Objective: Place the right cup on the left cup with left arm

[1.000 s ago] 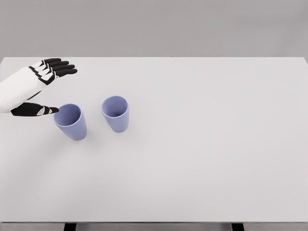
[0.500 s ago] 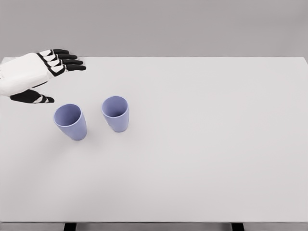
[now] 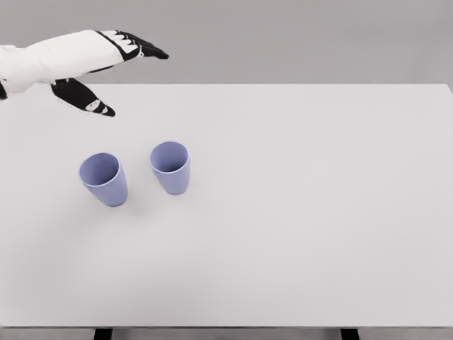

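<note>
- The left hand (image 3: 99, 60) has risen and moved toward the far edge of the desk (image 3: 297, 212) since 0.5 s ago; then it sat lower, just up-left of the left cup (image 3: 104, 179), and 1 s ago its thumb was right beside that cup's rim.
- Now the hand is well apart from both cups, up-left of them, its fingers (image 3: 141, 48) reaching past the desk's far edge against the grey wall.
- The hand is open and empty: fingers stretched out straight, thumb (image 3: 85, 98) hanging apart below them.
- The 2 cups have not shifted across the 3 frames.
- The right cup (image 3: 170, 167) stands upright on the desk, mouth up, just beside the left cup but not touching it.
- Both cups are plain lilac; no logo, label or writing shows on them, the desk or the hand.
</note>
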Controlling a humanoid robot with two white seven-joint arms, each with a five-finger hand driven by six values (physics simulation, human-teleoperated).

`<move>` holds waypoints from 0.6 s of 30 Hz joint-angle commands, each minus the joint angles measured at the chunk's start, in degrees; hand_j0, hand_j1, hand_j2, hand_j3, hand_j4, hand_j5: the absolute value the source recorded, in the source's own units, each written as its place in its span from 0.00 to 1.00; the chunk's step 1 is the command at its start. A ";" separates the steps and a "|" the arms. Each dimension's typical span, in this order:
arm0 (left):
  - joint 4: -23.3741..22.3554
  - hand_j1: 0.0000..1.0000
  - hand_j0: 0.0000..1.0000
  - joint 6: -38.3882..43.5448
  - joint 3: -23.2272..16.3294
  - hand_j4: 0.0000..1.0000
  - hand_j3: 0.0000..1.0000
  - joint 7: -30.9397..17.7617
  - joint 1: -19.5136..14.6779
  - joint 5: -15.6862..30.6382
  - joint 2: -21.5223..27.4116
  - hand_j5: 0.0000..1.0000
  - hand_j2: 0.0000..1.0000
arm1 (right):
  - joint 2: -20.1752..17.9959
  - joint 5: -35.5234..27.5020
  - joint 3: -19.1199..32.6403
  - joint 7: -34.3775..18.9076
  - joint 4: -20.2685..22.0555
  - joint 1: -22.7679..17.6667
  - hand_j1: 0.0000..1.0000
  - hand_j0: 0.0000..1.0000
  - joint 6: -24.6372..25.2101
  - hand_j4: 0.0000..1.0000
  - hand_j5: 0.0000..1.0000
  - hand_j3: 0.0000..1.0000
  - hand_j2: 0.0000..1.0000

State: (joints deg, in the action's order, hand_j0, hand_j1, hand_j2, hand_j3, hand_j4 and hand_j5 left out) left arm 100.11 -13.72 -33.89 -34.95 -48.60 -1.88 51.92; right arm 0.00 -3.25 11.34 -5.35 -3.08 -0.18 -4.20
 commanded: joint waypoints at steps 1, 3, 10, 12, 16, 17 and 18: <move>-0.27 1.00 1.00 1.24 -13.21 1.00 1.00 -0.05 -0.70 4.43 2.14 1.00 1.00 | 0.00 -0.01 0.00 -0.01 0.00 0.00 1.00 1.00 -0.02 1.00 1.00 1.00 1.00; -0.36 1.00 1.00 1.50 -15.77 1.00 1.00 -0.05 -3.25 5.66 2.31 1.00 1.00 | 0.00 -0.01 0.00 -0.01 0.00 0.00 1.00 1.00 -0.02 1.00 1.00 1.00 1.00; -1.32 1.00 1.00 5.46 -26.14 1.00 1.00 -0.05 -11.95 12.34 2.23 1.00 1.00 | 0.00 -0.01 0.00 -0.01 0.00 0.00 1.00 1.00 -0.02 1.00 1.00 1.00 1.00; -1.32 1.00 1.00 7.48 -27.46 1.00 1.00 -0.05 -12.04 12.08 1.61 1.00 1.00 | 0.00 -0.01 0.00 -0.01 0.00 0.00 1.00 1.00 0.07 1.00 1.00 1.00 1.00; -1.32 1.00 1.00 9.15 -31.06 1.00 1.00 -0.05 -14.15 11.20 0.29 1.00 1.00 | 0.00 -0.01 0.00 -0.01 0.00 0.00 1.00 1.00 0.07 1.00 1.00 1.00 1.00; -1.32 1.00 1.00 9.24 -32.20 1.00 1.00 -0.05 -14.85 11.20 0.29 1.00 1.00 | 0.00 -0.01 0.00 -0.01 0.00 0.00 1.00 1.00 -0.02 1.00 1.00 1.00 1.00; -1.32 1.00 1.00 9.24 -33.69 1.00 1.00 -0.05 -15.82 11.11 0.29 1.00 1.00 | 0.00 -0.01 0.00 -0.01 0.00 0.00 1.00 1.00 -0.02 1.00 1.00 1.00 1.00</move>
State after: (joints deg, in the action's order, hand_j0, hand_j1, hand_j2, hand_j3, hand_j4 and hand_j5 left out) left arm 98.82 -5.19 -65.06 -35.01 -64.77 9.19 52.48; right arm 0.00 -3.25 11.34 -5.35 -3.07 -0.18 -4.18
